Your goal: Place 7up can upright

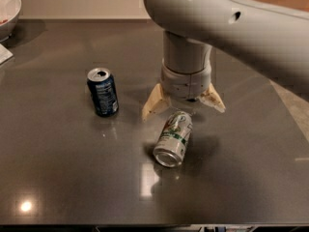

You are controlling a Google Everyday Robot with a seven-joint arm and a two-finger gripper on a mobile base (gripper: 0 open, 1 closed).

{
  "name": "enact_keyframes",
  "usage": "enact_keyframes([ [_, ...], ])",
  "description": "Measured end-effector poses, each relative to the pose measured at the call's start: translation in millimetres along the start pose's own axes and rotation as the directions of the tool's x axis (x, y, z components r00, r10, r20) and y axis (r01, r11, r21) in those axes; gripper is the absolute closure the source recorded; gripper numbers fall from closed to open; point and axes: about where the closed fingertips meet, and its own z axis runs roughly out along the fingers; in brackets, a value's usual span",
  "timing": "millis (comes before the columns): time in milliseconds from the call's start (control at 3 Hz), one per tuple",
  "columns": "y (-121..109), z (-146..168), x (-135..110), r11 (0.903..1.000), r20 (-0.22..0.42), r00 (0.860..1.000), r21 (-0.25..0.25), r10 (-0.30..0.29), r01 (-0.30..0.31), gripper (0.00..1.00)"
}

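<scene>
Your pincer (184, 108) hangs over the middle of the worktop (58, 168), pointing down from the thick grey arm (227, 18) that sweeps in from the upper right of the view. Its two tan fingers (153, 104) are splayed wide apart, one on each side of the wrist, and you can see nothing held between them.

The 7up can (173, 139) lies on its side on the dark grey worktop, just in front of the pincer on the camera's side. Its far end sits right under the gap between the fingers, and you cannot tell whether it touches the pincer there. The can's length runs from the pincer towards the camera, slanting a little to the left of the view. Its round silver end faces you, and the green band wraps the pale body just behind that end.

A dark blue can (102, 92) stands upright to the left of the view, silver top up, well apart from the 7up can and beside the pincer's nearer finger without touching it. A pale bowl (8, 6) shows at the upper left corner, cut off by the edge
</scene>
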Motion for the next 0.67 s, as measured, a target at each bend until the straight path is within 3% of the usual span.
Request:
enact_keyframes([
  [333,7.0,12.8,6.5,0.9985,-0.031,0.998,0.0,0.055,-0.055,0.0],
  [667,10.1,20.2,11.9,0.9955,-0.056,0.994,-0.001,0.094,-0.094,0.17],
])
